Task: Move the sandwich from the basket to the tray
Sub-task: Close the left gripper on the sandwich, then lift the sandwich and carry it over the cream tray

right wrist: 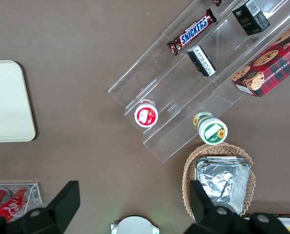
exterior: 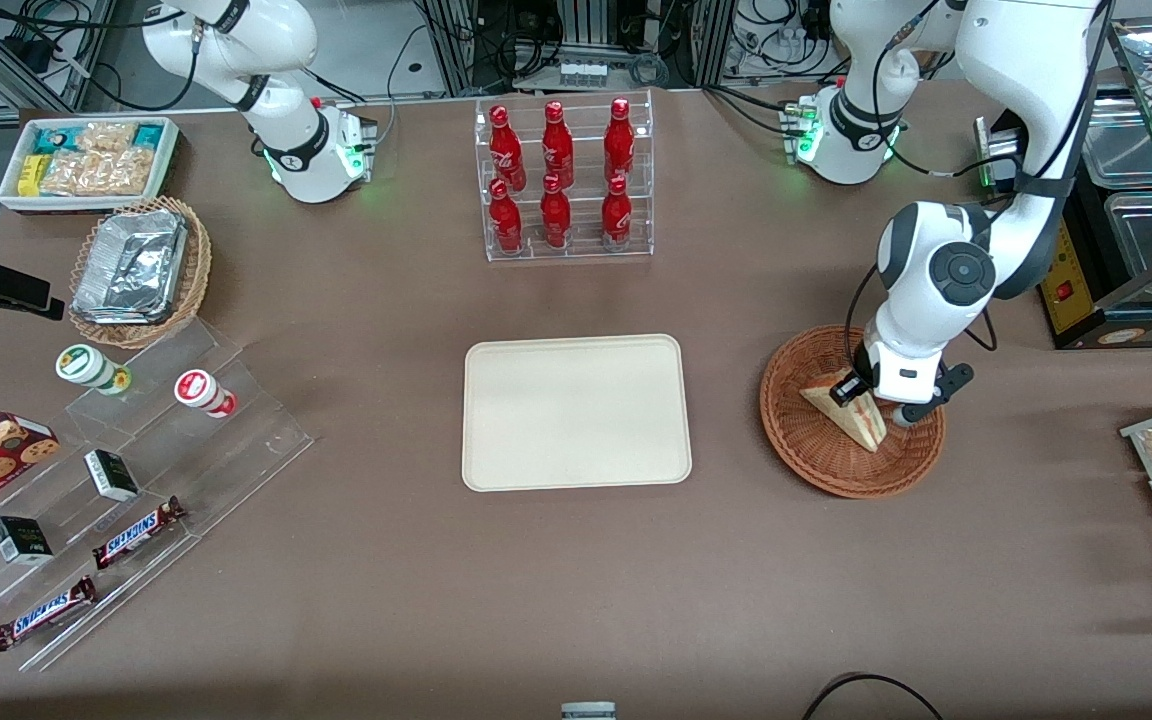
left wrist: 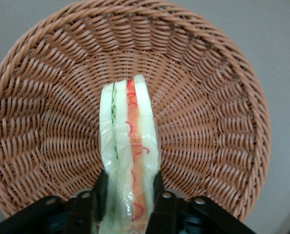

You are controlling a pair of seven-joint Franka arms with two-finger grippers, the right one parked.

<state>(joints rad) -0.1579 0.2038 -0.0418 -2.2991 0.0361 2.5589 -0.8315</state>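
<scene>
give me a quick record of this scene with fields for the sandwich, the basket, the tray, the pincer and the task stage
sandwich: wedge standing on edge in the basket, filling edge up
basket: reddish-brown wicker, toward the working arm's end of the table
tray: cream rectangle, nothing on it, beside the basket
pincer: left arm's, over the basket, fingers pressed on both bread faces
task stage: sandwich gripped, not yet on tray

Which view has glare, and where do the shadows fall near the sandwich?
Front view: glare on the foil containers; the gripper, shut on the sandwich, casts a soft shadow into the basket. Left wrist view: even light; sandwich wrap glints, its near end looks soft; fingers dark.
</scene>
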